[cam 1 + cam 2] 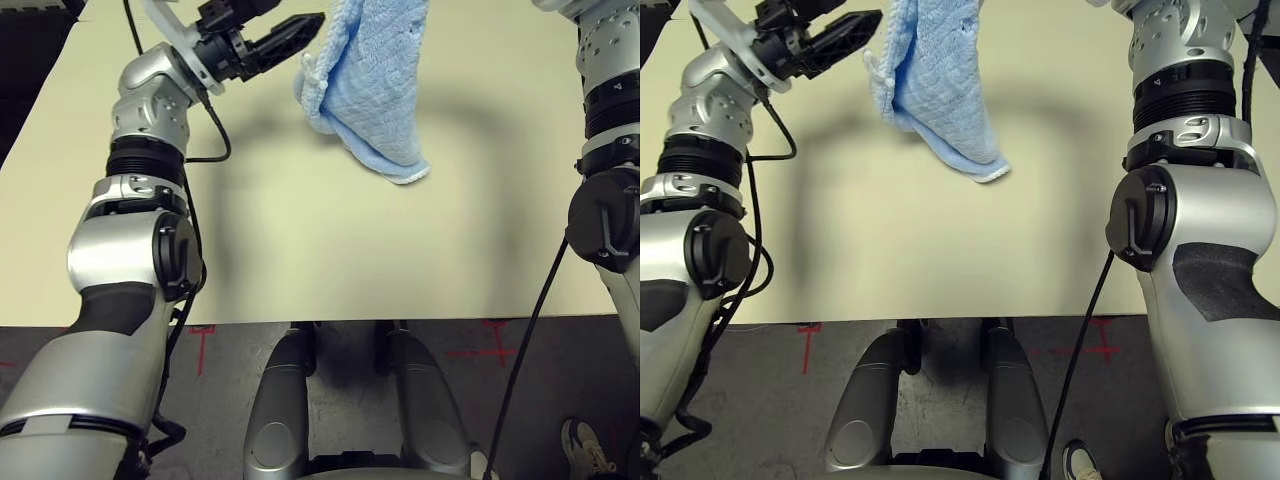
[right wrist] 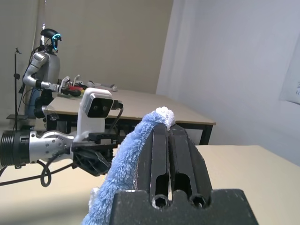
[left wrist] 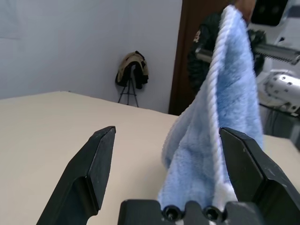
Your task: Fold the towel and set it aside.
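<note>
Fingers: right [image 2: 169, 140] pinching towel [image 1: 375, 90] hem, held clear above counter [image 1: 300, 250]; left [image 3: 185, 164] spread short of hanging edge. Risk: closing off-edge, bunching cloth.

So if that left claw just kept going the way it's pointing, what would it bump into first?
Most likely the towel hanging from the shut right gripper. The open left gripper does not yet have its edge between the fingers.

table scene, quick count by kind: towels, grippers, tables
towel: 1, light blue, hanging above the table
grippers: 2, left gripper open beside the towel, right gripper shut on the towel's top edge
table: 1, beige
total: 4
</note>
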Action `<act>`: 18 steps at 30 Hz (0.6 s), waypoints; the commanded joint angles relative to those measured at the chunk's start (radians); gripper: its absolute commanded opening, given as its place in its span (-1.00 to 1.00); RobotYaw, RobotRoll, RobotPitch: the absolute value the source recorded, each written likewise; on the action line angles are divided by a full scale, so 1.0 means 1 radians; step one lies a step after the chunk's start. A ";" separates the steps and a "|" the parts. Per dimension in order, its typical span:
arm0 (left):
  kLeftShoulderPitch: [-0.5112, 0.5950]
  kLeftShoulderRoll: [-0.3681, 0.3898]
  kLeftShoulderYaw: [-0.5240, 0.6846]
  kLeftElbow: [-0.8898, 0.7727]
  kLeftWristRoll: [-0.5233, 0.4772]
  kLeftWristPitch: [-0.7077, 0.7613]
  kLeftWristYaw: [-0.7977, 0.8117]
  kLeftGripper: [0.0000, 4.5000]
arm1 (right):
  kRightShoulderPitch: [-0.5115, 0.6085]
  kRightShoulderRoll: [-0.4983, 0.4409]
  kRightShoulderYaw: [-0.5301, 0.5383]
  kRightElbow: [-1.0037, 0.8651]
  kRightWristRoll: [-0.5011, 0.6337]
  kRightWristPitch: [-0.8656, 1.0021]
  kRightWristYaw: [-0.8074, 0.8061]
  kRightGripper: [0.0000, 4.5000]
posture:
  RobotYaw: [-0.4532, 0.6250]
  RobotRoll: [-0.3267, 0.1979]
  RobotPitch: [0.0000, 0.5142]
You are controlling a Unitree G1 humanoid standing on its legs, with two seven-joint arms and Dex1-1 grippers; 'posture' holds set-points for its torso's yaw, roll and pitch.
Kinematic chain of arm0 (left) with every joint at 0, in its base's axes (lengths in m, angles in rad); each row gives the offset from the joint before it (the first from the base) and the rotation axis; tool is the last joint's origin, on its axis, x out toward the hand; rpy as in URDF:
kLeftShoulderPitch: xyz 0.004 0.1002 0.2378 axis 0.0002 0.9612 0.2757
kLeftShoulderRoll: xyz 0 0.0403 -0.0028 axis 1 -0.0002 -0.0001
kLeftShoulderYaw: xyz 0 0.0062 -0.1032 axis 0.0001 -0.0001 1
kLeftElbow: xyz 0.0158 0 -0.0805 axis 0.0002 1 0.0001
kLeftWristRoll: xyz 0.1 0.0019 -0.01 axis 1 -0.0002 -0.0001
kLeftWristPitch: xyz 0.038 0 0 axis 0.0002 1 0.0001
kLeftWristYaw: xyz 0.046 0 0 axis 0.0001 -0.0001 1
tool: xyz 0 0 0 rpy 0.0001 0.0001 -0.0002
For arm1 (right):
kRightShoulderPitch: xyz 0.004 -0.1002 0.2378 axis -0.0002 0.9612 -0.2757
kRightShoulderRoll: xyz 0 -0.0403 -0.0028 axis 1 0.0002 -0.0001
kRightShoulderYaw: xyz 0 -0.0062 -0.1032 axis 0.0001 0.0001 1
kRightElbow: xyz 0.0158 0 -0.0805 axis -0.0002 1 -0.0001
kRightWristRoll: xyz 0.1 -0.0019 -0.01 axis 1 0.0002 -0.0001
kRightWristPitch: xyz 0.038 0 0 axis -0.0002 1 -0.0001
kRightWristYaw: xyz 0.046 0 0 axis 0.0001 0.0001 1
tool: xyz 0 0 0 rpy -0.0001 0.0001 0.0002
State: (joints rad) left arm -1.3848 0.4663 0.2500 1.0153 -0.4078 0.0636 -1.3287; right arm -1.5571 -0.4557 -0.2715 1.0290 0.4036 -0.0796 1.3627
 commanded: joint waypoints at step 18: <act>0.163 -0.082 -0.156 -0.267 0.028 0.147 -0.078 1.00 | -0.073 -0.009 -0.003 0.073 -0.022 -0.075 -0.011 -0.99 | -0.03 0.25 0.10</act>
State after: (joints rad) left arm -1.2383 0.3935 0.1173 0.7606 -0.3931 0.2108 -1.4015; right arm -1.5942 -0.4520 -0.2579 1.1008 0.3797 -0.1328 1.3580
